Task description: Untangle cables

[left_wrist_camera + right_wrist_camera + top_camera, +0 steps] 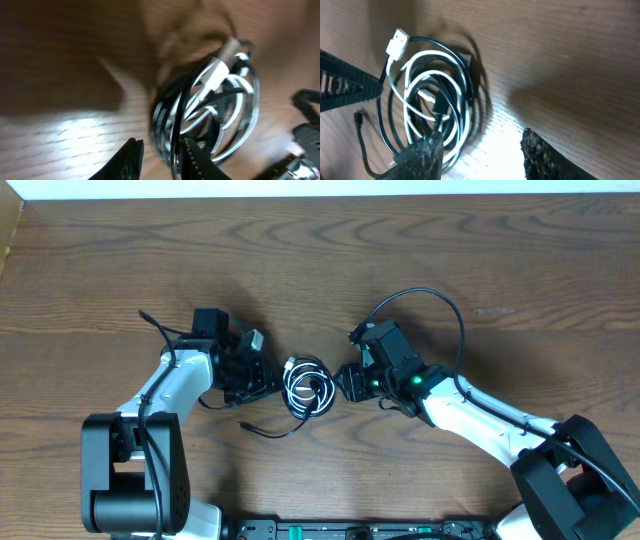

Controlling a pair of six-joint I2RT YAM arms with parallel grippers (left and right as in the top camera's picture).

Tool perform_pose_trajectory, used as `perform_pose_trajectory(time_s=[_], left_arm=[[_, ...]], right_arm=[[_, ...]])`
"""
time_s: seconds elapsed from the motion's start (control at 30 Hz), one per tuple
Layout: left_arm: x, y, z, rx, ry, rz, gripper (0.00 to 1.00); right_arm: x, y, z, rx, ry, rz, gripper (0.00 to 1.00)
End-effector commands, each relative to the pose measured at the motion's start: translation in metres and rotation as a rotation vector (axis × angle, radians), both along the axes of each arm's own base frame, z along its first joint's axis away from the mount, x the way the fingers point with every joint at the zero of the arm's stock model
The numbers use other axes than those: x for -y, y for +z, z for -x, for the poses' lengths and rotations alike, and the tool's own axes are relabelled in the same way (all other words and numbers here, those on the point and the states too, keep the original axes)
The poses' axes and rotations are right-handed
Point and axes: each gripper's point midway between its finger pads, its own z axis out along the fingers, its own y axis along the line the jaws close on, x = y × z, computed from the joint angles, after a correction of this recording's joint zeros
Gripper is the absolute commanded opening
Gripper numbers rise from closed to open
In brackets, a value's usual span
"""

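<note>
On the wooden bench [450, 260] lies a tangled coil of thin white and black cables [308, 387]. Left hand [272, 385] is slightly parted around one strand; right hand [343, 383] is partly open.

— Where does your overhead camera sit?
— High above the table [400, 250], facing straight down. It is far enough back to take in the whole workspace, with the cables [308, 385] near the middle.
— And the wrist cameras?
— Each one looks along its own fingers. The left one is close to the table and blurred, with my left gripper [161, 145] at the bottom edge. The right one is also close but sharper, with my right gripper [482, 137] along its lower edge.
— What do the views share?
— All three show the same cables. Each wrist view also catches a dark piece of the opposite gripper at its outer edge.
</note>
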Motion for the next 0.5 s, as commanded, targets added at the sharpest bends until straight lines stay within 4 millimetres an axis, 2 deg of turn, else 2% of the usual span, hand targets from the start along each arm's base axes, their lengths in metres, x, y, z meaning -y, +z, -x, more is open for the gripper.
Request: perform_pose_trajectory(time_s=[0.0, 0.17, 0.37, 0.47], left_arm=[[-0.01, -0.008, 0.009, -0.033, -0.005, -0.078, 0.29], [-0.006, -0.011, 0.01, -0.025, -0.017, -0.076, 0.29], [0.006, -0.009, 0.013, -0.028, -0.044, -0.054, 0.3], [0.016, -0.008, 0.018, -0.032, -0.074, -0.034, 0.31]], right_arm=[[0.002, -0.004, 0.003, -0.021, -0.013, 0.025, 0.45], [0.005, -0.008, 0.008, -0.092, -0.077, 0.016, 0.44], [-0.004, -0.003, 0.008, -0.118, -0.108, -0.041, 0.42], [-0.01, -0.005, 0.017, -0.127, -0.083, -0.033, 0.35]])
